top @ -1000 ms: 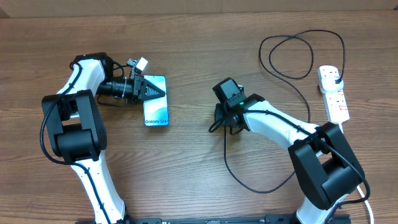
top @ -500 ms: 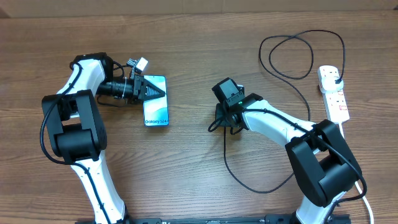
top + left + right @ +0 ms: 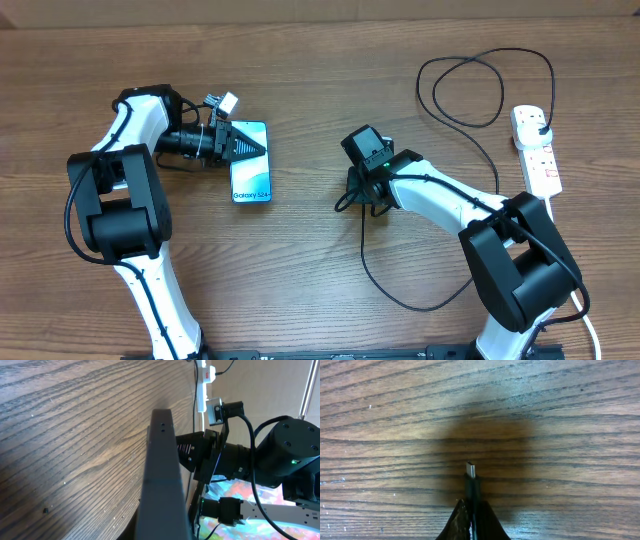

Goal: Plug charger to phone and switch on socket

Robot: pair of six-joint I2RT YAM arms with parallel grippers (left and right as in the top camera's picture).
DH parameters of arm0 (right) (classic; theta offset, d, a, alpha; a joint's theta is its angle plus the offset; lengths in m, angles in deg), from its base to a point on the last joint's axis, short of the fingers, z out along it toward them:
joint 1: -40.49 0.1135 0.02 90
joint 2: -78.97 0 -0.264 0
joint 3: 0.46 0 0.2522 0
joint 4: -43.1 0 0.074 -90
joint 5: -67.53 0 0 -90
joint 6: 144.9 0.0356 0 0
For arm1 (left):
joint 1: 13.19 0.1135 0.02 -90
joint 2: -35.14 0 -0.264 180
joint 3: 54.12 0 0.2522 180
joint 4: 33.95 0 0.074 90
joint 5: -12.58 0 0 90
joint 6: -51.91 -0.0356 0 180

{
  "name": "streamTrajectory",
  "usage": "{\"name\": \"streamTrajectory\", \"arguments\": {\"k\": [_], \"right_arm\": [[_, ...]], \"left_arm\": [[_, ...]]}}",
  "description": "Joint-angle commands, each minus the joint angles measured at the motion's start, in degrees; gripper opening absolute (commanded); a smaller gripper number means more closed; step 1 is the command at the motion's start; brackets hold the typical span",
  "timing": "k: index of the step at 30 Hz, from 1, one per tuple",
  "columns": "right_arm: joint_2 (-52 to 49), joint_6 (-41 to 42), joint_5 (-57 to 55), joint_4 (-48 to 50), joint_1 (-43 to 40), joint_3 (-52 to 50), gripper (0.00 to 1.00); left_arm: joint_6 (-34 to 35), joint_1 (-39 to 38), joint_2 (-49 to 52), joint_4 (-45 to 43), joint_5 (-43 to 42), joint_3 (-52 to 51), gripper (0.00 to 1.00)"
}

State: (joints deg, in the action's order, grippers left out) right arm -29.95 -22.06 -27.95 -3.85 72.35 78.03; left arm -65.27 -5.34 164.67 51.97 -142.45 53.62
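Between the closed fingertips of the right gripper, the charger is being pinched just behind its connector. The small metal tip is poking out ahead of the fingers, over the wood-grain table. Behind this gripper, the thin black cable is trailing back along the arm, curving round in a wide bend and a loop. It is ending at its black plug, which is sitting in the far end of the socket. The socket is a white power strip lying well off to the gripper's right. The left gripper is stretching out sideways toward the right one, its jaws drawn together into a single dark wedge. In that wedge the phone is being held above the table, screen up and glowing light blue, its upper half covered by the fingers. Those fingers are gripping the phone, not only hanging over it. The left gripper is pointing toward the right one, which is pointing down at the table, the two well apart.
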Motion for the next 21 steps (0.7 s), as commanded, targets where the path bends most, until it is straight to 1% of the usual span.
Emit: {"name": "streamTrajectory", "arguments": {"k": [1,5,8,10,11,12,13,14,15,18,19,21], "right_arm": [[-3.0,0.2,0.6,-1.1,-0.1,-1.0,0.04],[-1.4,-2.5,0.7,-3.3,-0.1,-0.2,0.04],[2.4,-5.7,0.9,-4.7,-0.2,0.4,0.04],[5.9,-9.0,3.6,-5.4,-0.7,0.6,0.04],[7.8,-10.4,5.4,-5.9,-1.1,0.6,0.04],[10.4,-11.6,7.5,-6.8,-1.8,0.6,0.04],[12.9,-12.8,9.7,-7.7,-2.4,0.6,0.04],[15.1,-14.2,12.2,-8.5,-3.0,0.6,0.04],[17.2,-15.5,14.9,-9.3,-3.5,0.6,0.04],[23.2,-20.3,24.6,-11.9,-4.8,0.6,0.04],[25.1,-22.9,28.8,-12.9,-5.0,0.6,0.04],[27.2,-25.8,34.9,-14.1,-5.0,0.6,0.04]], "left_arm": [[0.2,-0.2,-0.1,-0.2,-1.4,-0.1,0.04],[0.1,-0.2,-0.1,-0.9,-0.3,-0.1,0.04],[0.2,-0.2,-0.1,-2.0,0.8,-0.1,0.04],[0.0,0.0,-0.1,-1.4,-2.9,-0.1,0.04],[-2.6,0.3,-0.1,-0.3,-7.7,-0.1,0.05],[-9.2,0.5,-0.1,2.5,-15.7,-0.2,0.04],[-13.1,0.7,-0.1,4.7,-19.5,-0.1,0.04],[-18.8,0.9,-0.1,8.7,-23.5,-0.1,0.04],[-23.6,1.1,-0.1,12.5,-25.6,-0.1,0.04],[-34.3,1.2,-0.1,23.4,-25.5,-0.3,0.04],[-35.2,1.2,-0.2,24.8,-25.5,-0.9,0.04],[-33.7,1.1,-0.7,24.8,-25.6,-2.3,0.04]]}}
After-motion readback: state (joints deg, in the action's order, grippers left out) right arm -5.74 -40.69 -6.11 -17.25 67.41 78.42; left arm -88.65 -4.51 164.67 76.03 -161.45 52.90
